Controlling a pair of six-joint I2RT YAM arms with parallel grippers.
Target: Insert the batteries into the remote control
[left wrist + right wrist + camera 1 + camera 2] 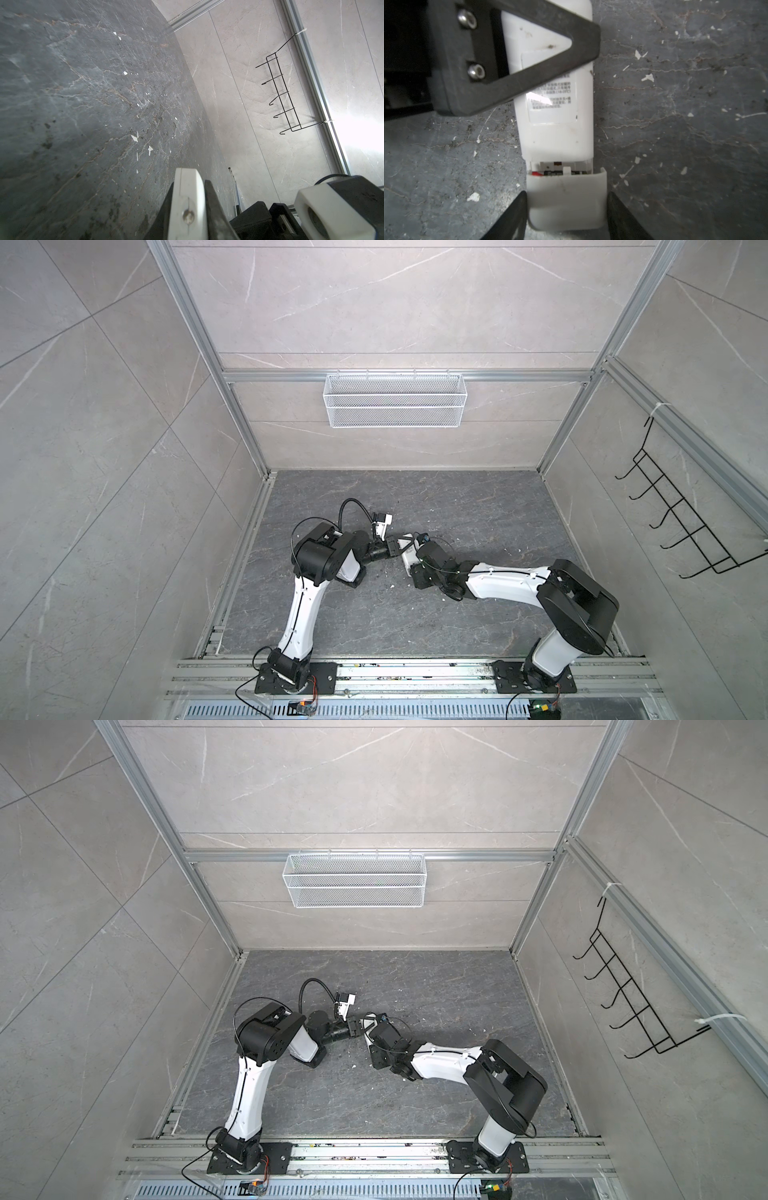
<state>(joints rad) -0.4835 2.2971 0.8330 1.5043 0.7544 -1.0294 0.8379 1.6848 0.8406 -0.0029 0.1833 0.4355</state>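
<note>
The white remote control (554, 128) is held back up just above the dark stone table, label showing. Its small white cover (564, 187) sits over the lower end of the battery bay. In the open slit above it the dark and red ends of the batteries (556, 172) show. My right gripper (566, 194) has a finger pressed on each side of the cover. My left gripper (190, 182) is shut edge-on across the remote's (187, 199) far end, one of its fingers (589, 41) lying over it. In both top views the two grippers (392, 549) (356, 1029) meet mid-table, hiding most of the remote (408, 563).
White flecks (648, 78) dot the table around the remote. A white wire basket (395, 400) hangs on the back wall. A black hook rack (685, 522) is fixed to the right wall. Aluminium rails edge the table.
</note>
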